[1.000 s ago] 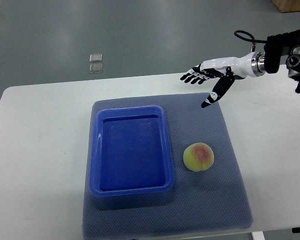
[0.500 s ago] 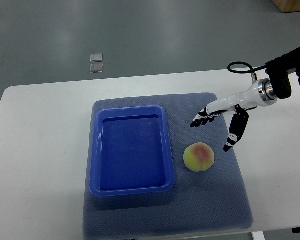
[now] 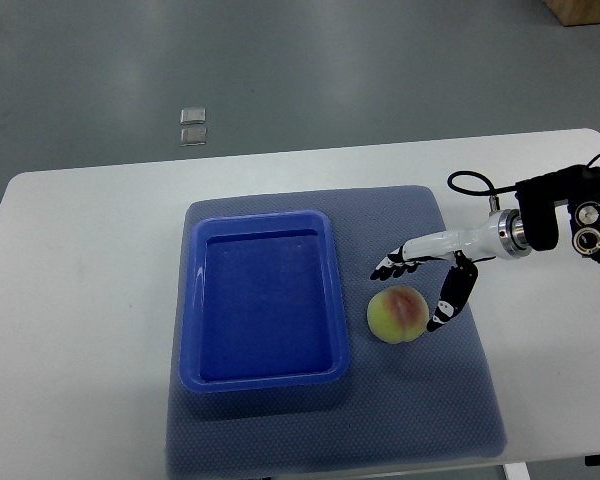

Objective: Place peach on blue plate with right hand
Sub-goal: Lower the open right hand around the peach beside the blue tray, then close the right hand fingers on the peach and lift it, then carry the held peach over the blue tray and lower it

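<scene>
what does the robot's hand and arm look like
The right hand has white finger segments with black joints and black tips. A white forearm leads to a silver ring, then a bulky black wrist housing with round silver fittings. A black cable loops above it.

No readable text, label, brand or number shows anywhere — not on any surface (nothing printed is legible).

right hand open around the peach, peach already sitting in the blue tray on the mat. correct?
Not quite. In the top view the peach lies on the grey mat, just right of the blue tray, not in it; the tray holds nothing. The rest holds: the right hand is open, fingers spread around the peach.
</scene>
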`<state>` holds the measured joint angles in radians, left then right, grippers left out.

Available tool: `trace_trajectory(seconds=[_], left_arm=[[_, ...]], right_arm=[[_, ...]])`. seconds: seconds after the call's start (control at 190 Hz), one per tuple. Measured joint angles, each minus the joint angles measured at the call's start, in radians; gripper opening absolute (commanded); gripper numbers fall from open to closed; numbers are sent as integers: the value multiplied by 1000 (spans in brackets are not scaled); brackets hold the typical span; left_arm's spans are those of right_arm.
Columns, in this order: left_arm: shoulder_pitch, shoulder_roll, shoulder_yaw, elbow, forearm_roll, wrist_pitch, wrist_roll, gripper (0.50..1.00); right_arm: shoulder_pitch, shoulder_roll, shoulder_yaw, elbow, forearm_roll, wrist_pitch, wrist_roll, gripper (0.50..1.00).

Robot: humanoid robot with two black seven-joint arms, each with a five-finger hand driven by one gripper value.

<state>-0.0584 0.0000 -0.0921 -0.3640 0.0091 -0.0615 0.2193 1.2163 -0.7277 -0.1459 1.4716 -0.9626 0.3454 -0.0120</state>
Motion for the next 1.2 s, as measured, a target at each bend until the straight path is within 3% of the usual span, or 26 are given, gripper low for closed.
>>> trace_trajectory(seconds=[0.189,0.216,0.316,0.321,0.537,0.542,0.579,0.6,0.611,0.663,0.668,0.689,0.953,1.2], left_arm=[[0,0,0,0,0,0,0,1000],[0,0,0,0,0,0,0,1000],[0,0,0,0,0,0,0,1000],[0,0,0,0,0,0,0,1000],[0,0,0,0,0,0,0,1000],[0,0,0,0,0,1,0,1000],[0,0,0,0,0,1,0,1000],[0,0,0,0,0,1,0,1000],[0,0,0,0,0,1,0,1000],[0,0,0,0,0,1,0,1000],[0,0,0,0,0,2,0,1000],[0,0,0,1,0,1,0,1000],[0,0,0,1,0,1,0,1000],[1,0,0,2,0,1,0,1000]], right_arm=[[-86,19,39,-10,-11,-60,15,905],[-94,22,42,-13,-14,-70,16,868],[-126,35,46,-24,-31,-104,24,854],[-127,36,46,-24,-32,-105,25,828],[-168,61,48,-49,-65,-155,35,807],[-168,62,48,-50,-66,-156,35,760],[-172,65,48,-54,-70,-161,36,693],[-175,67,48,-57,-73,-164,38,621],[-176,68,48,-58,-74,-166,38,601],[-180,69,48,-60,-78,-170,41,601],[-180,69,48,-60,-78,-171,41,522],[-180,69,48,-61,-79,-171,41,501],[-78,3,74,-38,-69,-116,47,500],[159,-190,153,16,-22,103,45,500]])
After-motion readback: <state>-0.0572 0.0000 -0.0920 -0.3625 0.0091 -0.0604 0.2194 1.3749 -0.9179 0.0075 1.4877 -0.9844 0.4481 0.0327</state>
